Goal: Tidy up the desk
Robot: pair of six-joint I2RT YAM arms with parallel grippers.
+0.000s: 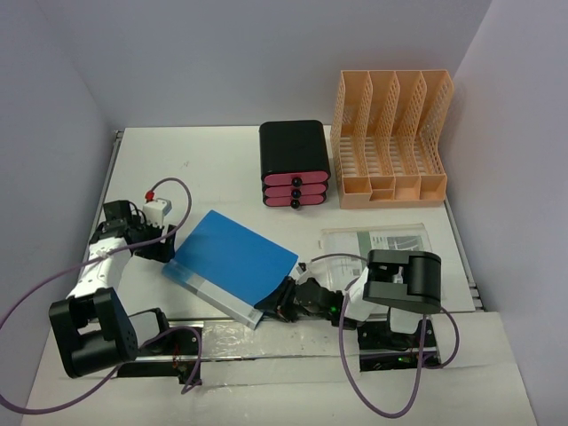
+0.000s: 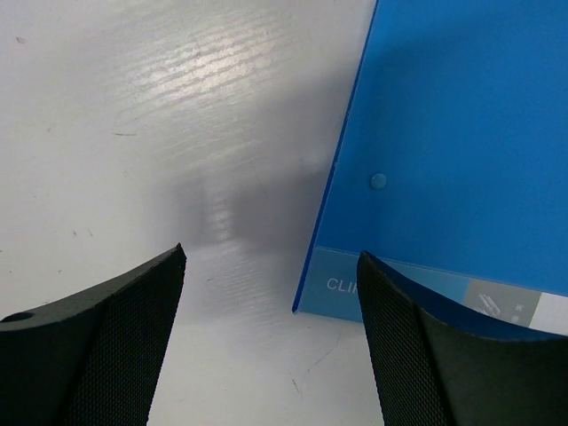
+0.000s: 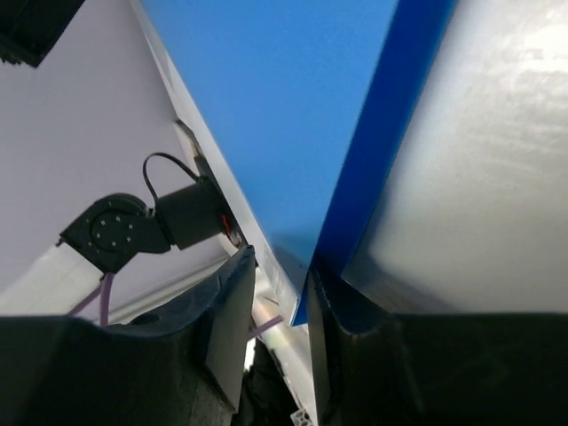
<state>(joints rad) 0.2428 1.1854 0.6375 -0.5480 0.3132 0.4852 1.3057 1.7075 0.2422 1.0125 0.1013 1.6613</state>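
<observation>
Two items, folder (image 1: 232, 263) and paper (image 1: 377, 240), lie unfiled; our right tool (image 3: 282, 275) pinches the folder, left tool (image 2: 271, 266) spread.

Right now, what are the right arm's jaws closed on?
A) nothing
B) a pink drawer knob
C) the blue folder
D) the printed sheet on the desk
C: in the right wrist view, the corner of the blue folder sits pinched between the jaws of the right gripper, and the top view shows that gripper at the folder's near corner.
</observation>
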